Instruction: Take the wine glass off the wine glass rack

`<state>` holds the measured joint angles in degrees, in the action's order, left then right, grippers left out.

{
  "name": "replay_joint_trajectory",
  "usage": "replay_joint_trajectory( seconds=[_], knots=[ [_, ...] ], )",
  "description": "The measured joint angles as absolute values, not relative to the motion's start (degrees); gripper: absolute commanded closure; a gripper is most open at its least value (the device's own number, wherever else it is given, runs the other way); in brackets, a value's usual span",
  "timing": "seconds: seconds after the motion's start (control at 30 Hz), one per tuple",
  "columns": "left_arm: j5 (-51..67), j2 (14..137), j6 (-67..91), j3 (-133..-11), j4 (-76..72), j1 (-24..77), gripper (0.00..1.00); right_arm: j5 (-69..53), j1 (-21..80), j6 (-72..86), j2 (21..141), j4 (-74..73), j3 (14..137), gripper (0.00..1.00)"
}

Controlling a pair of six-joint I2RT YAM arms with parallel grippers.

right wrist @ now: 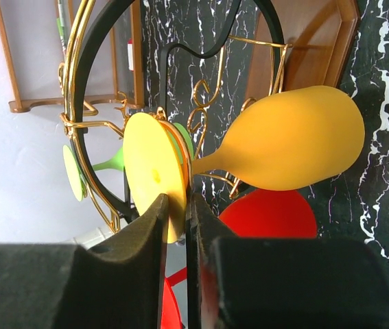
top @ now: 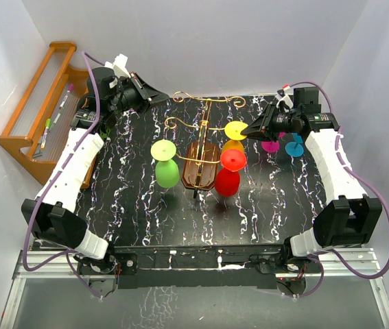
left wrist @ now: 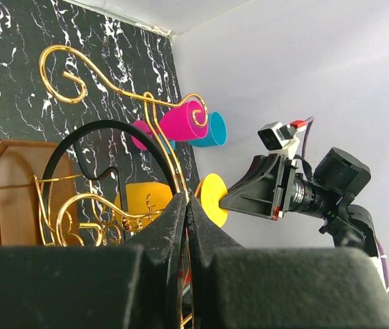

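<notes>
The right gripper [right wrist: 178, 205] is pinched on the yellow foot of the orange wine glass [right wrist: 290, 137], which hangs by that foot on the rack [top: 195, 171], probably ready to slide free. The left gripper [left wrist: 186, 205] is closed, empty and apart.

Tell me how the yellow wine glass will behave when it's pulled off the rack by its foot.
Likely light and stiff: the yellow wine glass looks opaque, like plastic. Pinched only at its foot's rim by the right gripper, the big bowl may swing or tilt. Its foot sits among gold wires of the wine glass rack, so it could snag.
</notes>
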<state>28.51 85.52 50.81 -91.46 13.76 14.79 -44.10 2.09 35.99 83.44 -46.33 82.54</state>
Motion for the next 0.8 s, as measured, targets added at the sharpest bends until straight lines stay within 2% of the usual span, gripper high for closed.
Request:
replay_joint_trajectory(
  seconds=[0.57,0.8],
  knots=[
    [29.4,85.5,53.2,-91.4,13.3,14.8,0.99,-41.9,0.6,35.9,82.9,-49.1,85.5,0.92],
    [29.4,85.5,53.6,-91.3,13.2,14.8,0.99,-42.0,0.6,40.8,82.2,-44.7,84.1,0.92]
  ],
)
